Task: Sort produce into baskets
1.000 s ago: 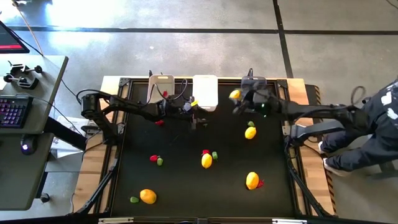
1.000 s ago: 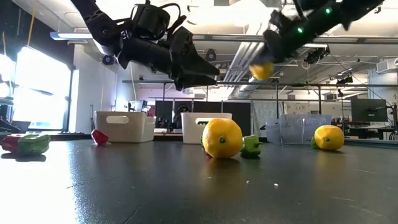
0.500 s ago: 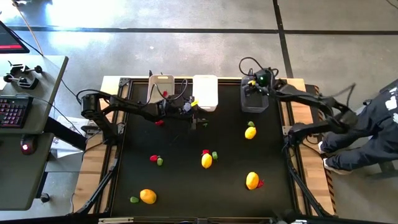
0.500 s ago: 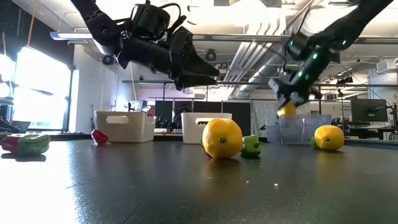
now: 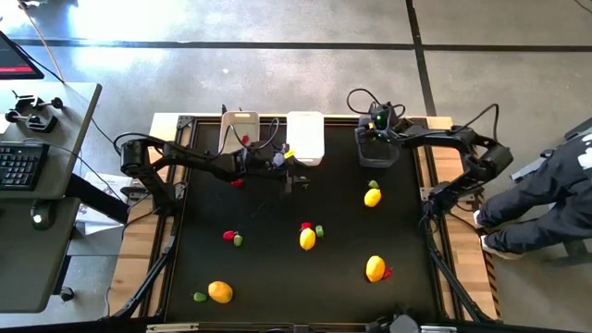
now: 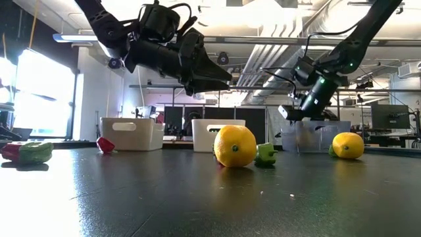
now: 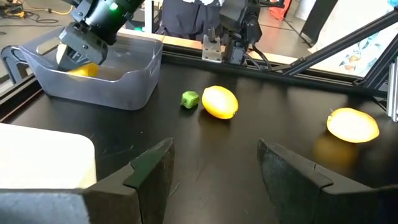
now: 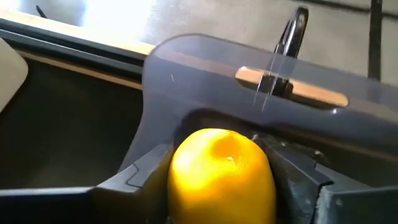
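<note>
Black tabletop [image 5: 277, 277] carries scattered produce; an orange fruit [image 5: 219, 292] and green piece [image 5: 199, 297] lie near the front left; a beige basket [image 5: 240, 127] and white basket [image 5: 305, 136] stand at the back edge; the left gripper [image 5: 294, 176] hovers just in front of the white basket, fingers [image 7: 149, 168] wide apart and holding nothing; a yellow fruit [image 5: 307, 239] sits mid-table beside red and green bits; the right gripper [image 5: 378, 132] is lowered into the grey basket [image 5: 363, 155], its fingers [image 8: 140, 171] on either side of a lemon [image 8: 221, 174]; more fruits [image 5: 372, 196] lie in front.
</note>
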Controlling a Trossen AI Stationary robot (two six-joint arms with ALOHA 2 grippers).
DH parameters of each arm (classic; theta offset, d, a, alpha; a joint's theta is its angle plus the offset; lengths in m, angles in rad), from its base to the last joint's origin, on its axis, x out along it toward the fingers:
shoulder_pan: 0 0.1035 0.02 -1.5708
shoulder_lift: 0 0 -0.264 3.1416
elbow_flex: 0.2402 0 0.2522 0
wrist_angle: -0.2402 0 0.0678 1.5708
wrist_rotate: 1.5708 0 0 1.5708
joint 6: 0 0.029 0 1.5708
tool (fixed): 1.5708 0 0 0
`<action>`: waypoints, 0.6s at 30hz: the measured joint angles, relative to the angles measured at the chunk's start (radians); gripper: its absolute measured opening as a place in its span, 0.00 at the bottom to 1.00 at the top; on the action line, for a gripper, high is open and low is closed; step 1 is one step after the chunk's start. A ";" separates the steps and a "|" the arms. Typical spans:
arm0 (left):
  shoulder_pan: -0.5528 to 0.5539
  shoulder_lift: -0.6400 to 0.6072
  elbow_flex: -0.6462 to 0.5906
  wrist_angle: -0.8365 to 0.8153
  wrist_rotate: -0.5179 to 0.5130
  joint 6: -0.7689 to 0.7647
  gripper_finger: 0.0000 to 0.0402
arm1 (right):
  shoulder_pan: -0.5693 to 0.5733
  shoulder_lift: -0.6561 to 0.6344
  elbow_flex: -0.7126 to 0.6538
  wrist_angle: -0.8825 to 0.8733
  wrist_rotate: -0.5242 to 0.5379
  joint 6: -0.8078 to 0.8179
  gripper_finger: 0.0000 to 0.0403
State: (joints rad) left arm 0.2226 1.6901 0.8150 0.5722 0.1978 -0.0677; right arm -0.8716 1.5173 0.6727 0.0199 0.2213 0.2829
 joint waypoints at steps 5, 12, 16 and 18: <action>-0.002 0.000 0.000 0.000 0.001 0.001 0.53 | 0.020 0.000 0.000 0.007 0.044 -0.034 0.65; -0.002 0.000 0.000 0.001 0.001 0.001 0.53 | 0.023 -0.009 0.000 0.007 0.054 -0.057 0.74; -0.002 0.000 0.000 0.001 0.000 0.010 0.53 | 0.041 -0.084 0.000 -0.019 0.054 -0.131 0.70; -0.002 0.000 0.000 0.002 0.000 0.012 0.53 | 0.059 -0.151 0.000 -0.057 0.049 -0.183 0.65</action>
State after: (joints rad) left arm 0.2207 1.6901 0.8150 0.5739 0.1982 -0.0555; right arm -0.8122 1.3668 0.6727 -0.0374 0.2701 0.0995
